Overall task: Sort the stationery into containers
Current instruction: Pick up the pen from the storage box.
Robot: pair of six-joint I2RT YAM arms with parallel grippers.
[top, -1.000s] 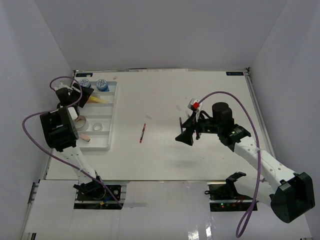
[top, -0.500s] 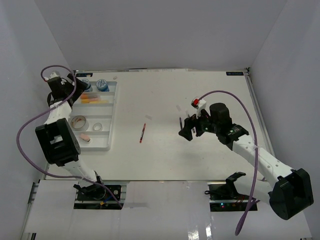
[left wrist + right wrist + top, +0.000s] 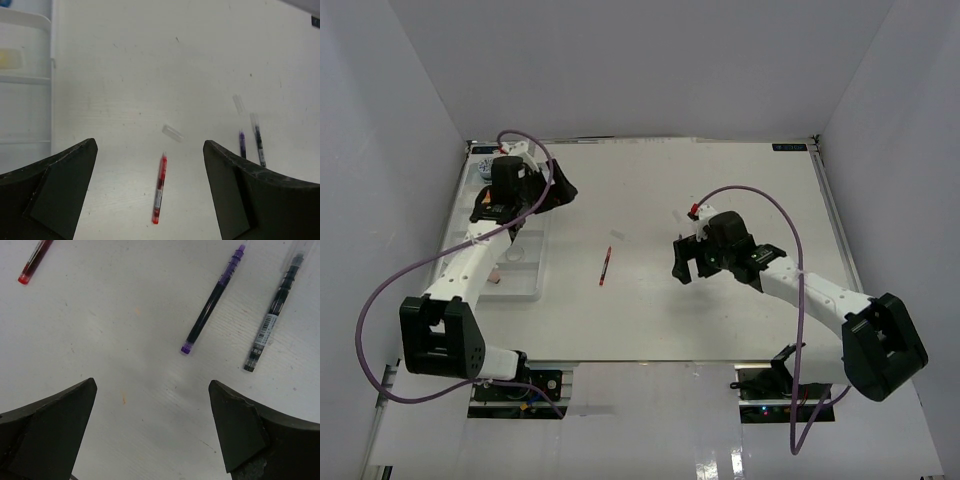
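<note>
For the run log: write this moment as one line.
left gripper: open, empty | right gripper: open, empty, near purple pen, black pen | red pen: loose on table

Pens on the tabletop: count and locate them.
3. Thin red pen mid-table; slim purple pen and black white-labelled pen side by side to its right. More may hide under the right arm.

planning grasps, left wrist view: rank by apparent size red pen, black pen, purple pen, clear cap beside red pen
1. thin red pen, nearest the camera
2. black pen with clear tip
3. purple pen, unsure: its end meets the gripper finger
4. small clear plastic cap
</note>
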